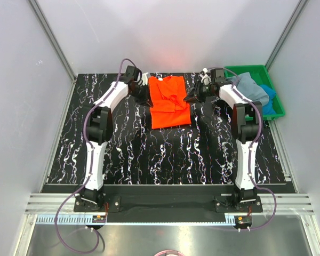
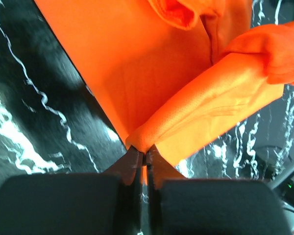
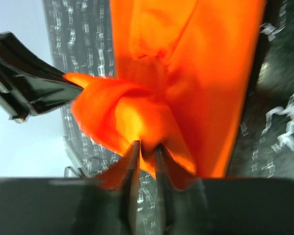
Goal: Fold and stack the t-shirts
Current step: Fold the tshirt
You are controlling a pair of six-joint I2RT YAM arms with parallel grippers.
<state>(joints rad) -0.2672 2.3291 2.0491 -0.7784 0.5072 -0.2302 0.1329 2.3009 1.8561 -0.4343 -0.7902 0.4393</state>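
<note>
The bright orange t-shirt (image 1: 169, 101) lies partly folded at the back middle of the table. My left gripper (image 1: 143, 90) is shut on its far left edge; the left wrist view shows the cloth (image 2: 186, 88) pinched at the fingertips (image 2: 146, 157). My right gripper (image 1: 193, 96) is shut on its far right edge, with bunched cloth (image 3: 152, 98) lifted at the fingertips (image 3: 147, 147). The grey-blue t-shirt (image 1: 249, 88) and the bright blue t-shirt (image 1: 269, 97) lie crumpled in the green tray.
The green plastic tray (image 1: 258, 69) sits at the back right corner. The black marbled table (image 1: 165, 154) is walled by white panels on three sides. The left gripper's fingers (image 3: 24, 83) show in the right wrist view.
</note>
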